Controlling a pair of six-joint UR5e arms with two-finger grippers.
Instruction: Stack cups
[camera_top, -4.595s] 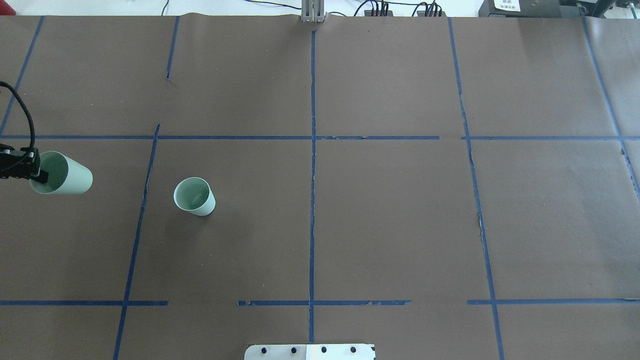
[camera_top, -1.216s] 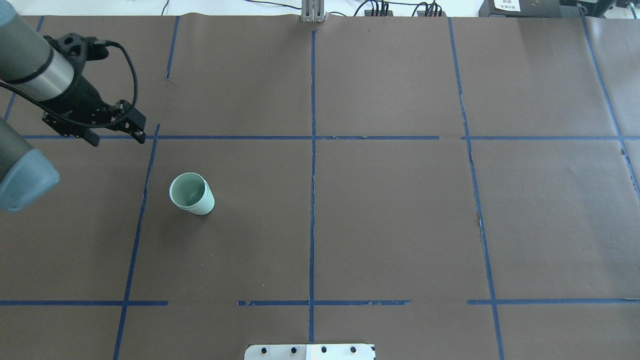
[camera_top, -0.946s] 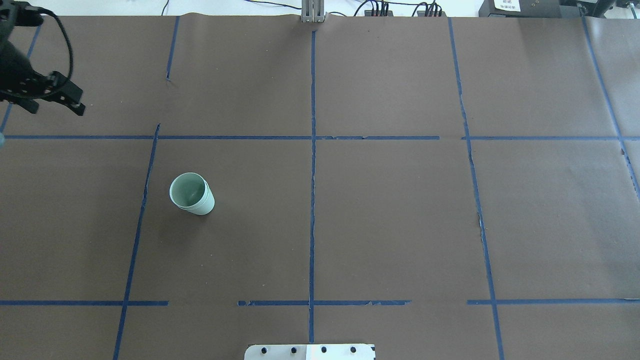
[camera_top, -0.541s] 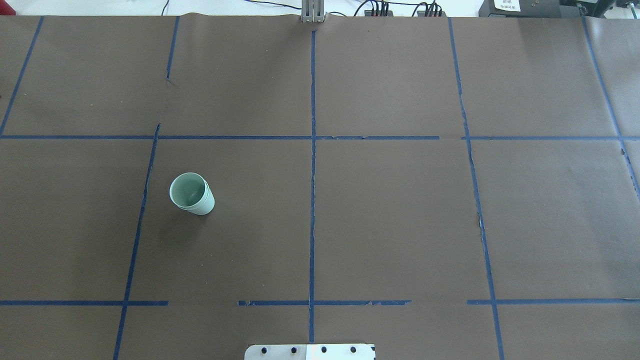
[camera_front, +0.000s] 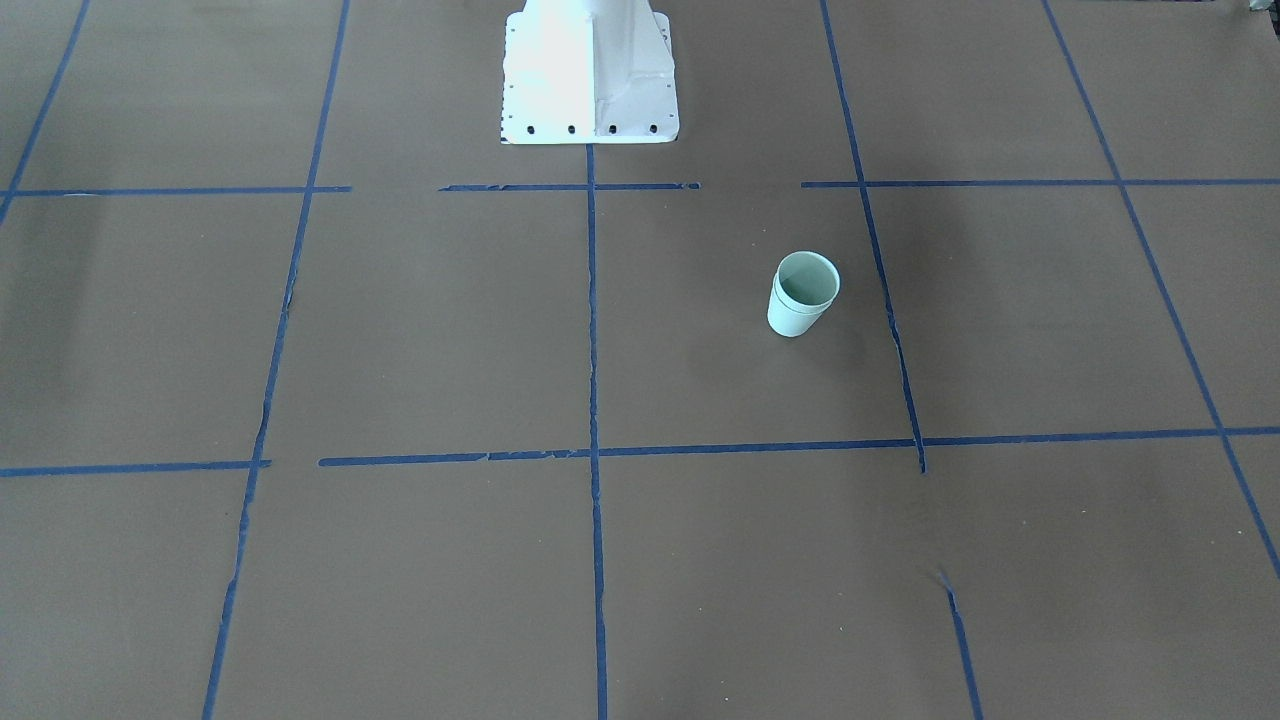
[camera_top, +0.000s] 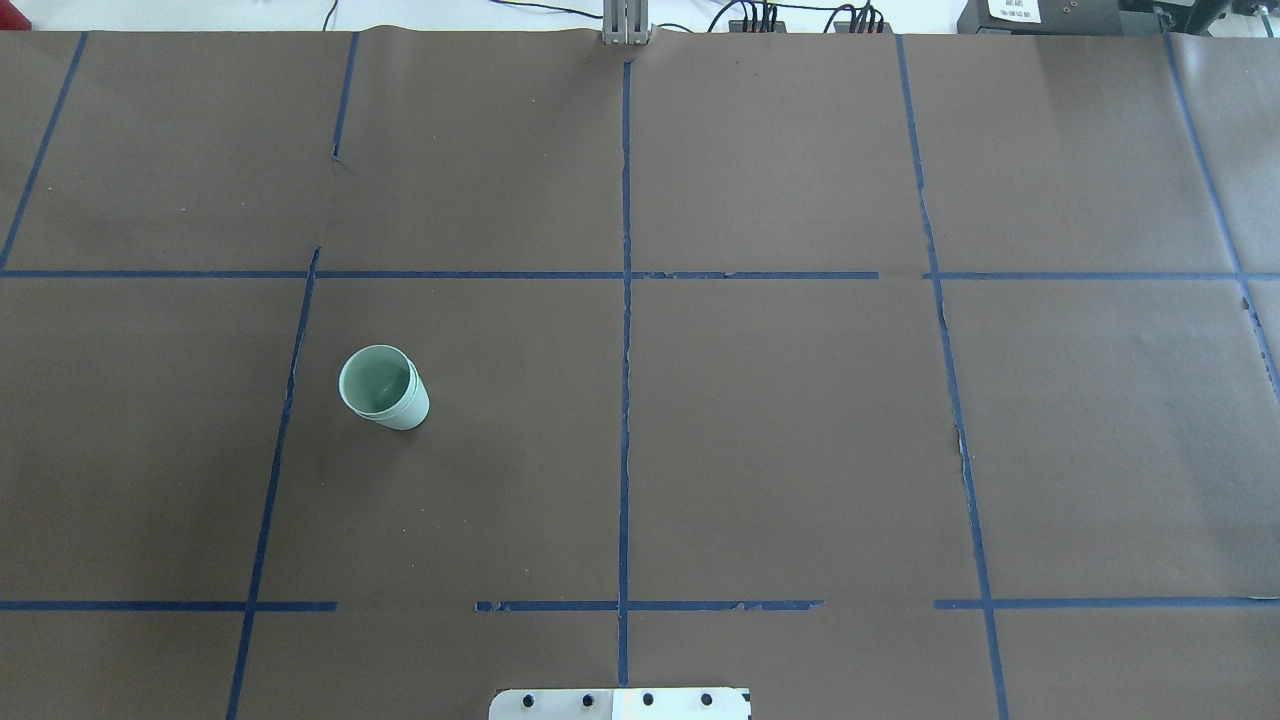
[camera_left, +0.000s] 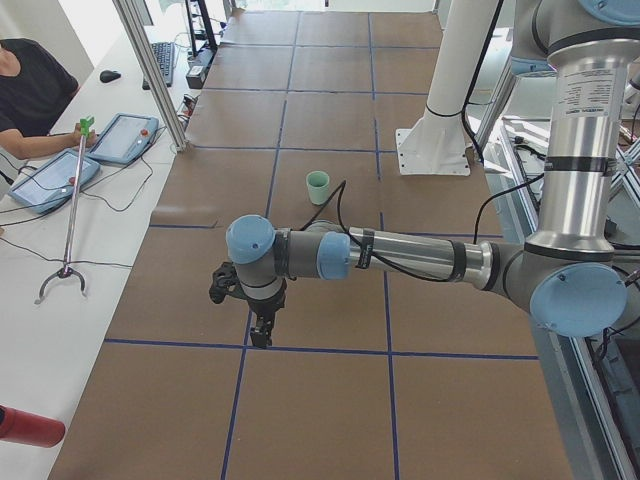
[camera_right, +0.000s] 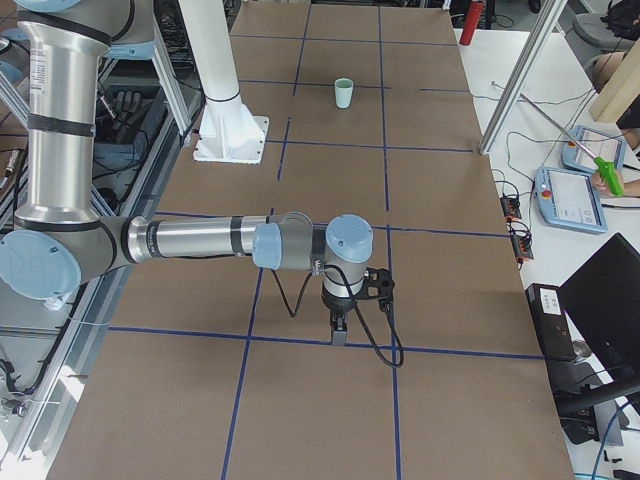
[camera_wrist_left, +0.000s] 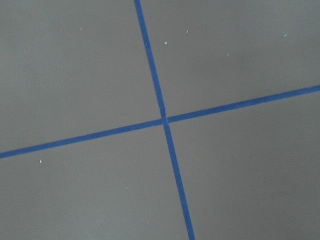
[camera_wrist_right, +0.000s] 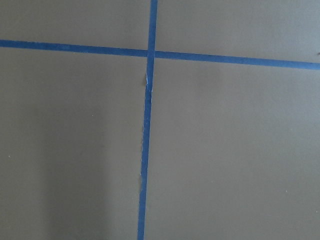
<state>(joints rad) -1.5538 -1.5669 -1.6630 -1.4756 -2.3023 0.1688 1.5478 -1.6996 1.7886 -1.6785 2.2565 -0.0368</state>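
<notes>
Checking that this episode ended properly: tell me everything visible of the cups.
The cups are two pale mint-green, handleless tapered cups, plastic-looking, darker green inside. One sits nested in the other, its rim just above the lower rim. The stack stands upright, mouth up, on the brown paper-covered table, beside a blue tape line in the robot's left half. Nothing else touches it.

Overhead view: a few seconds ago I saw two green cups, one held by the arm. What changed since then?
The pale mint-green tapered cup held by the left end effector was carried rightward, set inside the matching standing cup and let go. That arm then withdrew from the overhead view; the left side view shows it elsewhere over the table. The standing cup kept its place.
</notes>
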